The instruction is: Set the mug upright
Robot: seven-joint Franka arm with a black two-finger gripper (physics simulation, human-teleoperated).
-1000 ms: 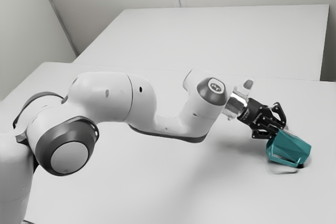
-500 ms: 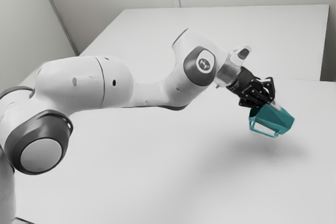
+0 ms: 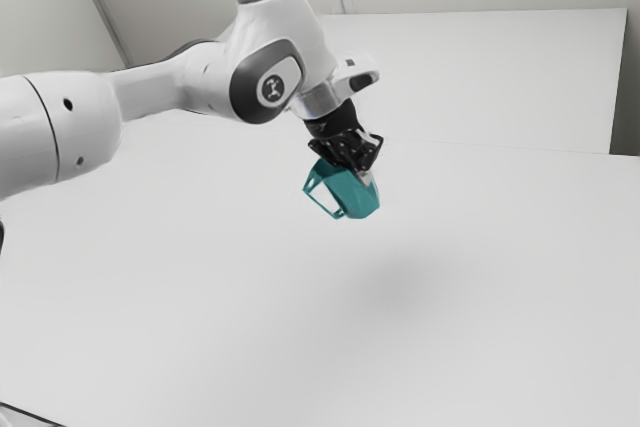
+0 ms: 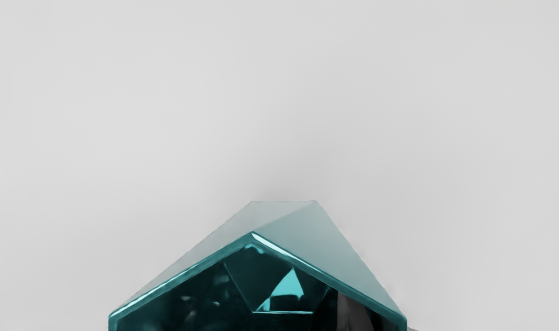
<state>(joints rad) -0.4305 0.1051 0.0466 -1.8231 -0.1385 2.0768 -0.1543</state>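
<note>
While hovering clear of table (image 3: 480,297), mug (image 3: 355,197): is hanging at about six o'clock from gripper (image 3: 356,173) in the exterior view.
Gripper: is grasping mug by its wall, one finger (image 4: 353,312) reaching inside the mouth (image 4: 233,294), the other outside.
Long axis: is slanting, mouth toward eleven o'clock, base (image 3: 362,214) toward five.
Handle (image 3: 321,204): is jutting toward eight o'clock.
Coming move: is probably calling for swinging base clockwise to six, then lowering onto table; is risking a topple if landing on base's edge.
</note>
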